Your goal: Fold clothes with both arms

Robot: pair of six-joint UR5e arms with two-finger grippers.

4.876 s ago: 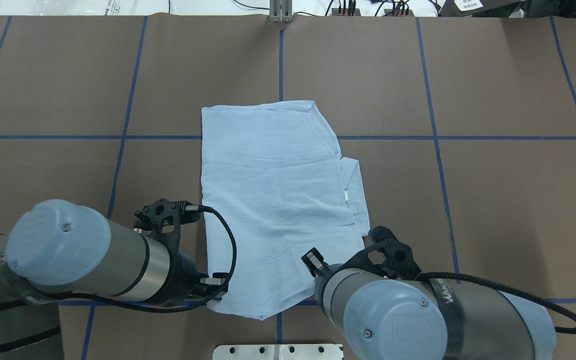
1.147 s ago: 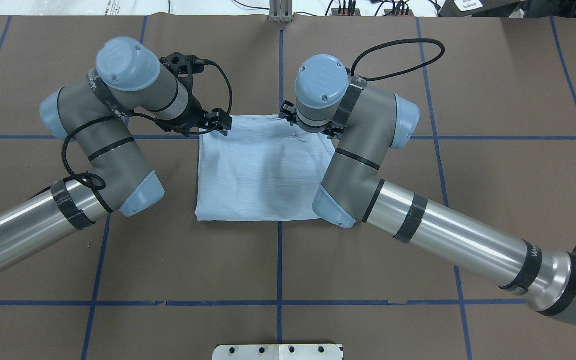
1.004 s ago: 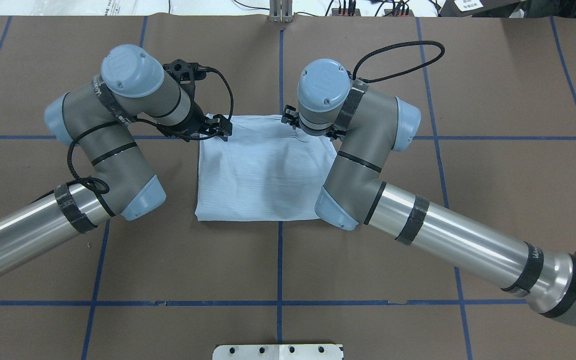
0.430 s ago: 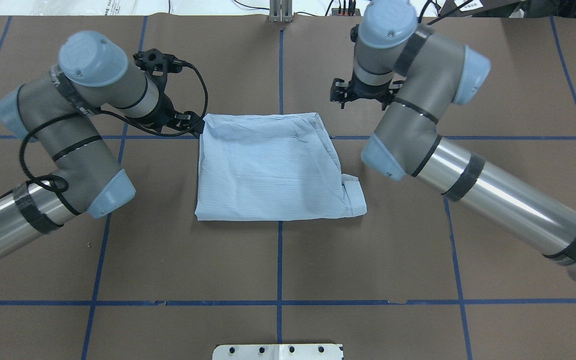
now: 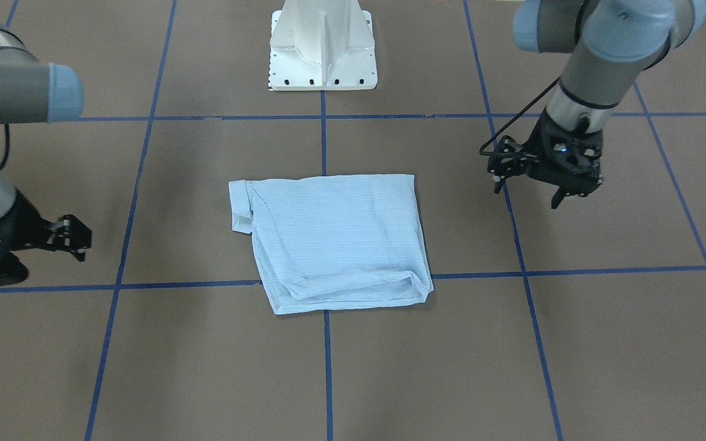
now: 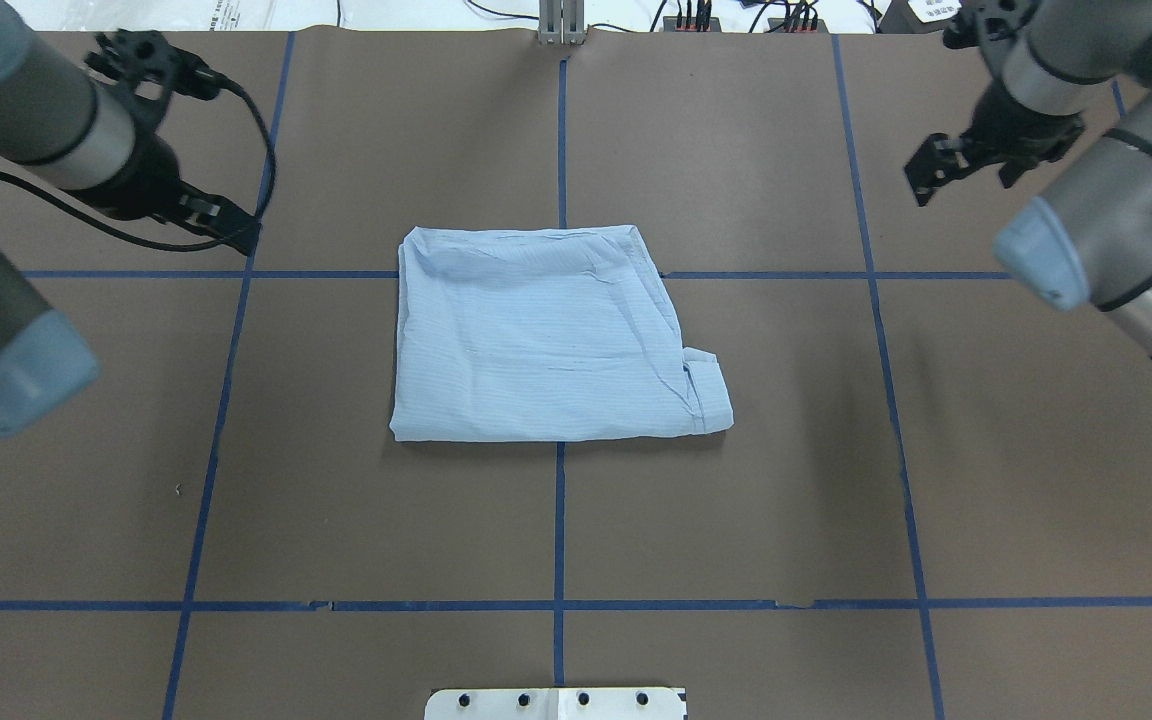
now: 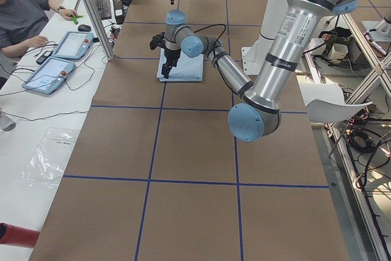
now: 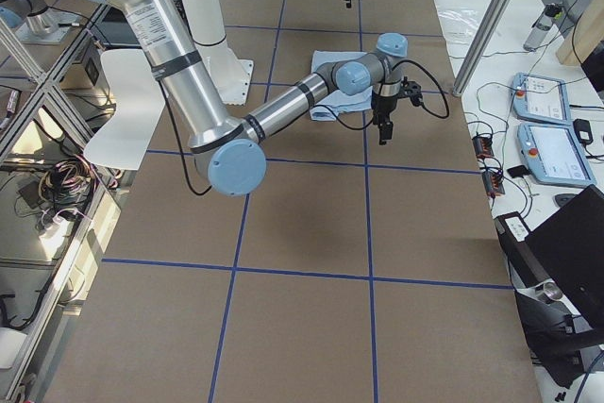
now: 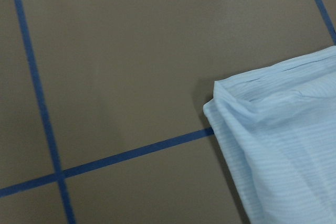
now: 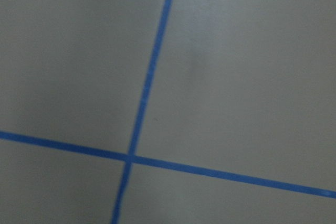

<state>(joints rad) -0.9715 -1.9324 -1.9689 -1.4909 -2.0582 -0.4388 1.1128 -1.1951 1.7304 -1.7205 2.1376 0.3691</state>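
The clothes are one light-blue shirt (image 6: 546, 340) folded into a rough square at the table's middle, with a small flap jutting out at its near right corner. It also lies in the front view (image 5: 334, 239), and one corner (image 9: 283, 135) shows in the left wrist view. My left gripper (image 6: 226, 225) hangs open above bare table left of the shirt's far corner, holding nothing (image 5: 526, 195). My right gripper (image 6: 958, 172) is open and empty, far off to the shirt's right (image 5: 74, 245). The right wrist view holds only table and tape lines.
Brown table paper carries a grid of blue tape lines (image 6: 558, 520). The white pedestal base (image 5: 322, 46) stands at the robot's side. A metal post (image 6: 561, 25) and cables sit at the far edge. A person (image 7: 24, 13) sits by teach pendants (image 7: 55, 68).
The shirt's near half was carried over onto its far half. Both grippers then let go at the far edge, and the arms have swung apart, left and right.
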